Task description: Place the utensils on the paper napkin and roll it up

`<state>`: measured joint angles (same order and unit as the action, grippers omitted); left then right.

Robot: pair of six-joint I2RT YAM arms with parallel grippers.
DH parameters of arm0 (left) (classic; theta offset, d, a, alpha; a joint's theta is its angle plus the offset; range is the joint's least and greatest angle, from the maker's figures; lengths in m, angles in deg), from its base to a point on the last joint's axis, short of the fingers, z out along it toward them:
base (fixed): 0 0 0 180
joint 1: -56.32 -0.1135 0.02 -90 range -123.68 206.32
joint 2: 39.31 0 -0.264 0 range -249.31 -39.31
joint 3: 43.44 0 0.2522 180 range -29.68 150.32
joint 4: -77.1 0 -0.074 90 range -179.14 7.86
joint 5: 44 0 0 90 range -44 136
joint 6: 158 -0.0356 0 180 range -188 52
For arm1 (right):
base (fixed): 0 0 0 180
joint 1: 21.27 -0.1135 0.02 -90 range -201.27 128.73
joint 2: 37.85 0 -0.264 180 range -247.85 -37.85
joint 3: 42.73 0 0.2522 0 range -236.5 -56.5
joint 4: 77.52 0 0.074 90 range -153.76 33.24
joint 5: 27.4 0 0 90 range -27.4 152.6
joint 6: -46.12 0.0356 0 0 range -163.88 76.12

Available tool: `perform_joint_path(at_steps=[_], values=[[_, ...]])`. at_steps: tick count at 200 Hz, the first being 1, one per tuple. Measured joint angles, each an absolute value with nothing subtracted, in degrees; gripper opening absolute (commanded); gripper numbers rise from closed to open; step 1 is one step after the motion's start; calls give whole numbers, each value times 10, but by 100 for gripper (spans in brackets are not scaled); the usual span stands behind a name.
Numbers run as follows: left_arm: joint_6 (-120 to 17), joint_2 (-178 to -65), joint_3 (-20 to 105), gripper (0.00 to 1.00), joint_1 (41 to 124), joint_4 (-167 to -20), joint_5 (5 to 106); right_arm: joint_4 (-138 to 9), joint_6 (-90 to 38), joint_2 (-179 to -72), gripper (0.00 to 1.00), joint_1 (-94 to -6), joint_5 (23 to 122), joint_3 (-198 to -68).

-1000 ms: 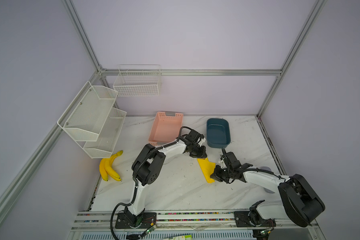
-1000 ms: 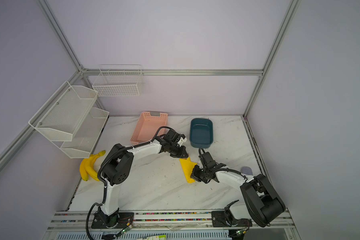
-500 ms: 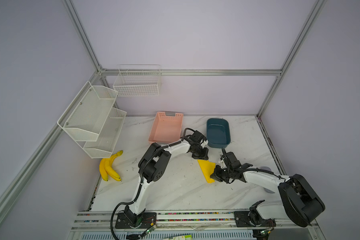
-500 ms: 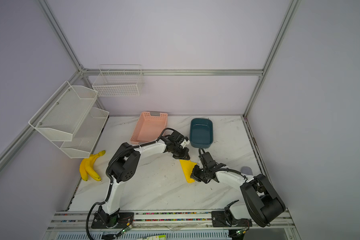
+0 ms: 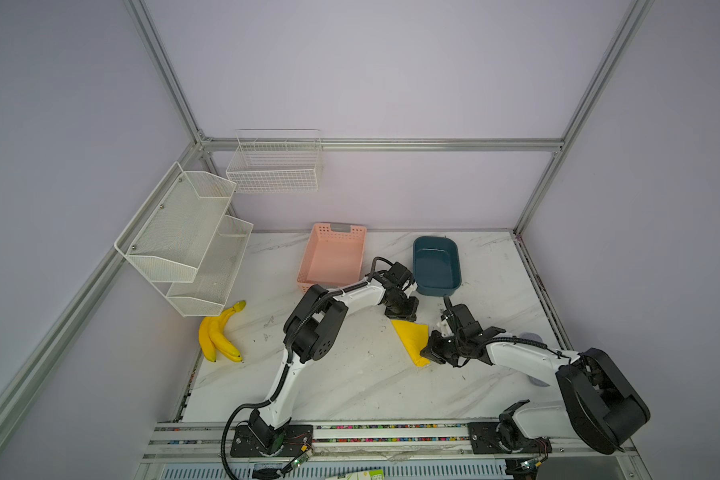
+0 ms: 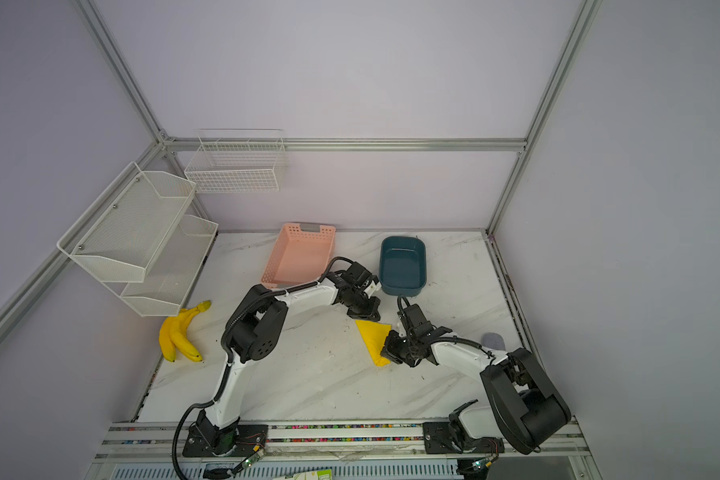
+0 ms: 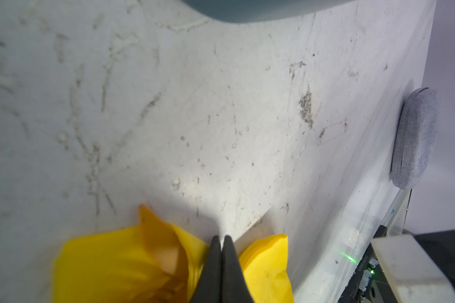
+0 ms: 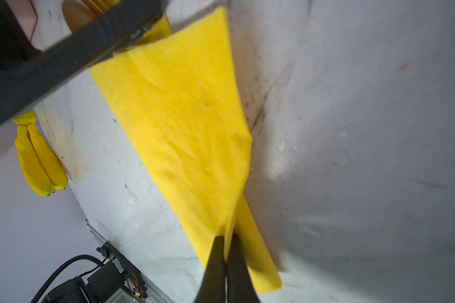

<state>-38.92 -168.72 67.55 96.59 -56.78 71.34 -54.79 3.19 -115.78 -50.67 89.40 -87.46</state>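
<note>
The paper napkin [image 5: 410,340] [image 6: 374,338] lies folded into a bright yellow wedge in mid-table. The utensils are wrapped inside it. Only an orange-gold spoon bowl [image 8: 75,11] pokes out at the far end, and an orange-gold piece [image 7: 166,249] shows in the fold. My left gripper [image 5: 404,319] [image 7: 221,237] stands shut at that far end, with paper on both sides of its fingers and none visible between the tips. My right gripper [image 5: 425,355] [image 8: 225,237] is shut on a raised fold at the napkin's near narrow end.
A pink basket [image 5: 333,257] and a dark blue tub [image 5: 435,266] stand just behind the grippers. Bananas [image 5: 219,332] lie at the left edge under a white mesh shelf [image 5: 184,241]. A grey pad [image 7: 415,139] sits by the right table edge.
The left jaws closed the last bit, and the left arm's elbow swung slightly to the right. The right arm stayed where it was, and the napkin's far end shifted slightly to the left.
</note>
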Motion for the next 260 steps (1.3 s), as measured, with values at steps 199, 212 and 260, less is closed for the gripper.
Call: perform_joint_path(at_steps=[199,212,260], values=[[-406,-1686,678,1,968,-561,693,-503,85,-1051,0,-509,873,-812],[-406,-1686,678,1,968,-561,693,-510,90,-1051,0,-509,872,-804],[-408,-1678,678,10,969,-551,677,-539,99,-1050,0,-512,875,-788]])
